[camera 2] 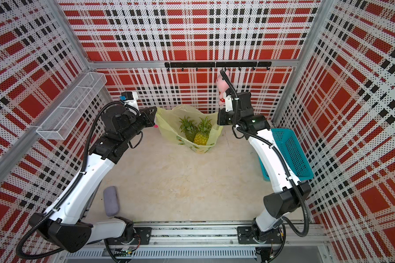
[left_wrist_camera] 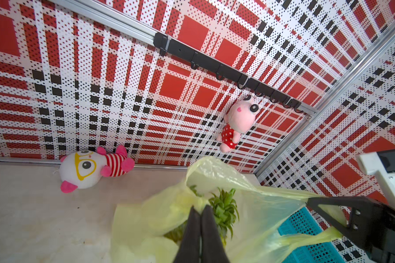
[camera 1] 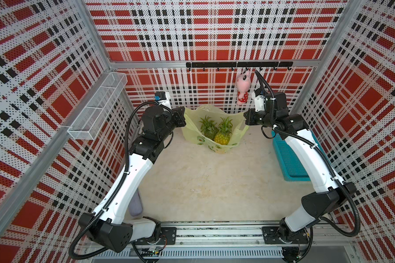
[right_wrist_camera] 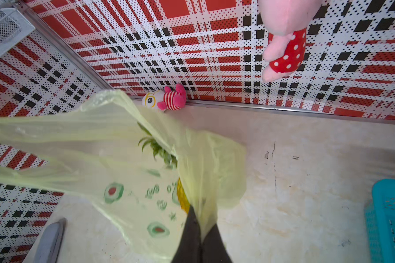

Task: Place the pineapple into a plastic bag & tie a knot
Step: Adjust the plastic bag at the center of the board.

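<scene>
The yellow-green plastic bag [camera 1: 193,131] [camera 2: 169,127] stands open on the table near the back wall, its mouth stretched between my two grippers. Inside it sit a yellow pineapple [camera 1: 222,137] [camera 2: 201,139] and a greener pineapple [camera 1: 207,131] beside it. My left gripper [camera 1: 184,118] [left_wrist_camera: 200,208] is shut on the bag's left rim, with a leafy crown [left_wrist_camera: 224,205] just behind the fingertips. On the right rim, my right gripper [camera 1: 245,118] [right_wrist_camera: 197,214] is shut on bunched film of the bag [right_wrist_camera: 89,141]. No knot shows in any view.
A turquoise mesh basket [camera 1: 290,157] lies under the right arm by the right wall. A pink plush [camera 1: 242,88] hangs from the black hook rail [camera 1: 237,65]. A white plush [left_wrist_camera: 89,169] lies at the back wall. A grey case [camera 2: 111,203] lies front left, below a wire shelf [camera 1: 98,107].
</scene>
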Motion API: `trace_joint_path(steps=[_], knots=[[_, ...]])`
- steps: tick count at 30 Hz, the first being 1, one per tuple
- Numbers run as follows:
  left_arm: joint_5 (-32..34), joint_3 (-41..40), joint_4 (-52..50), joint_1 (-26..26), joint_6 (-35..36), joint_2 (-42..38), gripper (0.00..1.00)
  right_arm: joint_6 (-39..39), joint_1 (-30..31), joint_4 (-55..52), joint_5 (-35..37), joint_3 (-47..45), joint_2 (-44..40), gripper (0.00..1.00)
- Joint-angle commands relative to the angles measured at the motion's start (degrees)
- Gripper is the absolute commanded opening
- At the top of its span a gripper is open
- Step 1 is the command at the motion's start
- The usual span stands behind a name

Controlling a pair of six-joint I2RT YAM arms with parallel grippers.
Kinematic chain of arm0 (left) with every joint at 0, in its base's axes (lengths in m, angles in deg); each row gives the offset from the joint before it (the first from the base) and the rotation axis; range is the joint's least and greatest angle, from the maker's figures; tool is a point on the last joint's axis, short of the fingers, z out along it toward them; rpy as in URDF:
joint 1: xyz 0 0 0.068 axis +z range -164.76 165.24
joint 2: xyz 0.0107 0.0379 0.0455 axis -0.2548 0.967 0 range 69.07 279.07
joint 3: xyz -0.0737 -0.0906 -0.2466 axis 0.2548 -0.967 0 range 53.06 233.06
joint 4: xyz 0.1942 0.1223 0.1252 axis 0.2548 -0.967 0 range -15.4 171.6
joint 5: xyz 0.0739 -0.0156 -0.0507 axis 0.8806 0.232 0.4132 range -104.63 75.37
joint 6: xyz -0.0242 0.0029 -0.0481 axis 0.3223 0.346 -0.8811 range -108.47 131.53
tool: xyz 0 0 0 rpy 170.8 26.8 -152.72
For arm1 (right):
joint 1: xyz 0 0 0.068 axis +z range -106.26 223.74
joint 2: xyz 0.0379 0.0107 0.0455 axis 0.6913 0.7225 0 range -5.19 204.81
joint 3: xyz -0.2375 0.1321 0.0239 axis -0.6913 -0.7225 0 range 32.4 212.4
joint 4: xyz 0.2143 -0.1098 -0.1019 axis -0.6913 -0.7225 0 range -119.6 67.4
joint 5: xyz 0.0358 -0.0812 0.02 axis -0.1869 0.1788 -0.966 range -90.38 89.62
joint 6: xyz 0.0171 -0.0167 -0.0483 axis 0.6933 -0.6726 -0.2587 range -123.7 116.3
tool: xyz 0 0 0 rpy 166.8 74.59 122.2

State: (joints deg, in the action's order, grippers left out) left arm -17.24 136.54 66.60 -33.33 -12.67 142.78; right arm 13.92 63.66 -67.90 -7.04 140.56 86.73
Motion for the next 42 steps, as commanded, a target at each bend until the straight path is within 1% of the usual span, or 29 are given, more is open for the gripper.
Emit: trace_joint_path(steps=[1, 5, 8, 9, 11, 14, 23, 27, 29, 32, 36, 42], knots=[[0.26, -0.16, 2.79, 0.64, 0.27, -2.62, 0.00, -0.40, -0.48, 5.42, -1.20, 0.98, -3.31, 0.00], [-0.44, -1.31, 1.80, 0.64, 0.30, -2.00, 0.00, 0.40, 0.23, 7.61, -3.51, -2.46, -2.25, 0.00], [-2.32, -8.09, 3.86, -0.04, -1.12, -1.42, 0.00, 1.21, 0.99, 10.76, -5.27, -9.09, -0.48, 0.00], [-2.01, -10.27, 4.96, -0.28, -1.83, -1.30, 0.00, 1.50, 1.00, 11.39, -5.30, -10.38, 0.31, 0.00], [-3.59, -15.31, 8.57, -0.70, -3.08, -0.53, 0.00, 1.40, 1.02, 12.06, -5.03, -11.97, 2.61, 0.00], [-3.78, -16.55, 9.47, -1.97, -3.33, 1.28, 0.00, 1.28, 1.00, 12.33, -5.57, -11.52, 4.38, 0.00], [-5.57, -13.21, 9.87, -2.93, -2.26, 2.83, 0.00, 1.09, 1.06, 10.90, -4.43, -8.19, 1.06, 0.00], [-5.12, -12.09, 9.32, -2.74, -1.95, 2.58, 0.00, 0.49, 1.06, 9.28, -1.22, -7.12, -0.04, 0.00], [-4.36, -10.72, 8.33, -2.53, -1.30, 2.45, 0.00, 0.22, 1.03, 7.59, 2.07, -6.01, 0.77, 0.00], [-3.15, -7.86, 7.36, -2.01, -0.77, 1.96, 0.00, -0.01, 0.92, 6.38, 4.97, -4.66, 1.60, 0.00], [-2.00, -3.38, 6.94, -1.65, -0.45, 0.86, 0.00, -0.26, 0.96, 5.22, 6.68, -1.58, 2.21, 0.00], [-0.29, 6.80, 6.54, -1.04, -0.36, 1.82, 0.00, -1.71, 0.86, 1.39, 11.22, 5.49, 4.30, 0.00]])
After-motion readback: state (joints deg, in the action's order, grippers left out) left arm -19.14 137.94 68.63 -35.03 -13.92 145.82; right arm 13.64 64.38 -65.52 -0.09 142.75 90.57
